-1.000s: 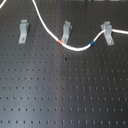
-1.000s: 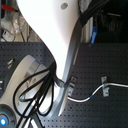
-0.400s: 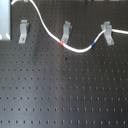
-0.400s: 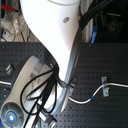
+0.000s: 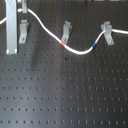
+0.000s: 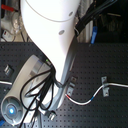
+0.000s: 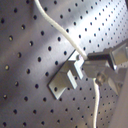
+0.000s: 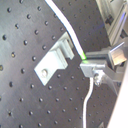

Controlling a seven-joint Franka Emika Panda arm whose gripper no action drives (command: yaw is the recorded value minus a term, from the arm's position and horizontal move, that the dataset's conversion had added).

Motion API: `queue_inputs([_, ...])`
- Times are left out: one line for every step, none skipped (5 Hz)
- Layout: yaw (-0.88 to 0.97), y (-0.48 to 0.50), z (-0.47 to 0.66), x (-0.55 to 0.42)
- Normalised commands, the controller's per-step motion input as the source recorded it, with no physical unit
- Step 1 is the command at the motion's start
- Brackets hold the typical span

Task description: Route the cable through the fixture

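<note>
The white cable [image 5: 45, 33] runs across the black perforated board in the first exterior view. Its red band [image 5: 62, 44] lies at the foot of the middle clip fixture [image 5: 65, 31]. Its blue band [image 5: 95, 47] lies before the right clip fixture [image 5: 106, 33], which the cable passes through. My gripper [image 5: 17, 19] is at the top left by the left clip fixture [image 5: 23, 33] and is shut on the cable. In both wrist views the fingertips [image 7: 98, 64] [image 8: 93, 66] pinch the cable [image 8: 67, 27] right beside that clip [image 8: 54, 64], along its edge.
In the second exterior view the white arm [image 6: 50, 35] and its black hoses [image 6: 35, 95] hide the board's middle. The right clip [image 6: 104, 86], the blue band [image 6: 93, 101] and a small clip at the far left [image 6: 7, 69] show around it.
My gripper has moved toward the first exterior view's left clip with the cable in it. The cable's left hump has shifted with it. The red and blue bands have shifted slightly.
</note>
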Motion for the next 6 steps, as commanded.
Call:
queue_inputs([0.02, -0.022, 0.33, -0.230])
queue_inputs([0.14, -0.013, 0.35, -0.170])
queue_inputs([0.23, 0.009, 0.30, -0.153])
queue_inputs([0.29, 0.005, 0.12, -0.150])
queue_inputs([0.23, 0.057, 0.10, -0.121])
queue_inputs([0.07, 0.199, 0.14, -0.144])
